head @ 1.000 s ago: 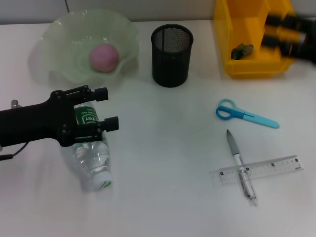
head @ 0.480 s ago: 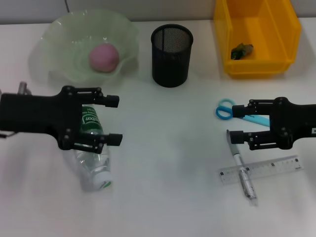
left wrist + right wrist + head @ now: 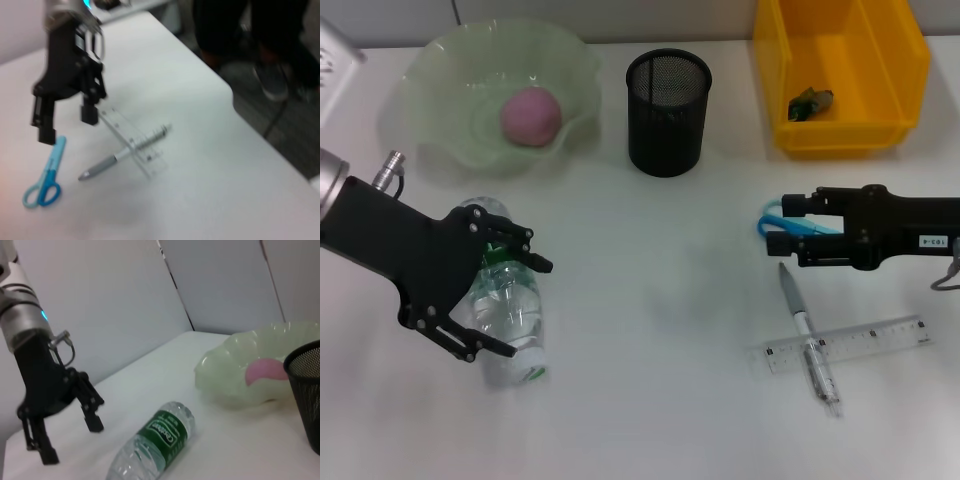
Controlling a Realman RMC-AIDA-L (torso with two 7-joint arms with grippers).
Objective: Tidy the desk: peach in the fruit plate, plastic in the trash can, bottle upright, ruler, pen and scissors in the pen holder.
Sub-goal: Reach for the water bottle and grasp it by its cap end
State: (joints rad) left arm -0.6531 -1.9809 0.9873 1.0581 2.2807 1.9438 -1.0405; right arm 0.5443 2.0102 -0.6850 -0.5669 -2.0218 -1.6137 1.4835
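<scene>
A clear water bottle (image 3: 510, 312) with a green label lies on its side at the left. My left gripper (image 3: 523, 307) stands open over it, fingers astride its body; the right wrist view shows the left gripper (image 3: 72, 441) beside the bottle (image 3: 155, 440). My right gripper (image 3: 788, 225) hovers open over the blue scissors (image 3: 772, 218), hiding most of them. The pen (image 3: 805, 330) lies across the clear ruler (image 3: 850, 343) just in front. A pink peach (image 3: 530, 115) sits in the green fruit plate (image 3: 440, 90). A green plastic scrap (image 3: 808, 102) lies in the yellow bin (image 3: 840, 130).
The black mesh pen holder (image 3: 667, 98) stands at the back centre, between plate and bin. The left wrist view shows the right gripper (image 3: 66, 126) above the scissors (image 3: 45, 175), pen (image 3: 120, 155) and ruler (image 3: 132, 145), with the table edge (image 3: 230, 95) close behind.
My left gripper has turned and tilted over the bottle. The right gripper came from the yellow bin to the pen, then shifted back over the scissors' handles.
</scene>
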